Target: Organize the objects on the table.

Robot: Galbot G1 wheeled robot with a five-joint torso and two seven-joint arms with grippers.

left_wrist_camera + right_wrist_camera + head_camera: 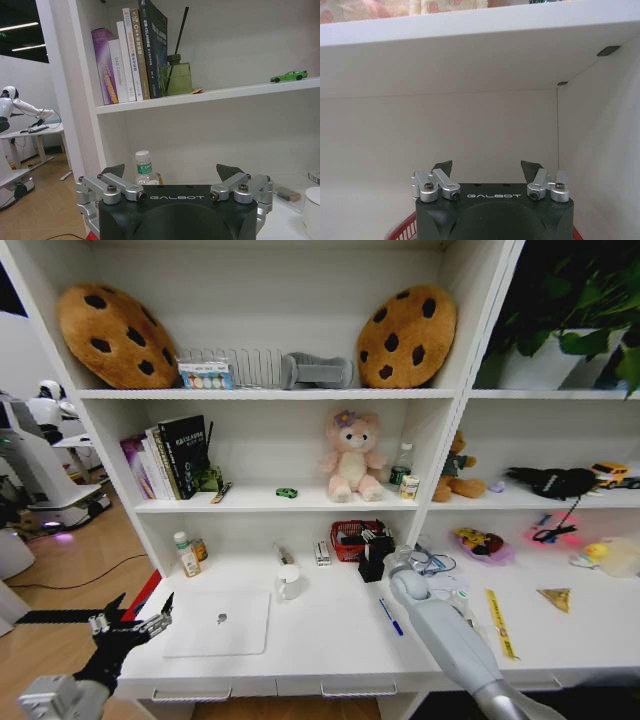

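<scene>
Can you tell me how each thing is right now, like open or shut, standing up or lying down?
Laptop: shut, flat on the table.
Bottle: upright, cap on.
Blue pen: lying flat.
Toy car: on its wheels, on the shelf.
Left gripper: open, holding nothing.
Right gripper: open, over the red basket.

A tall white shelving unit [440, 390] rises from the white bench [340, 640], its back panels plain white. Wood floor [70, 570] lies to the left, with a black cable [90, 580] trailing across it. In the left wrist view, a white wall [25, 105] stands beyond, with strip lights [20, 26] on a dark ceiling.
</scene>
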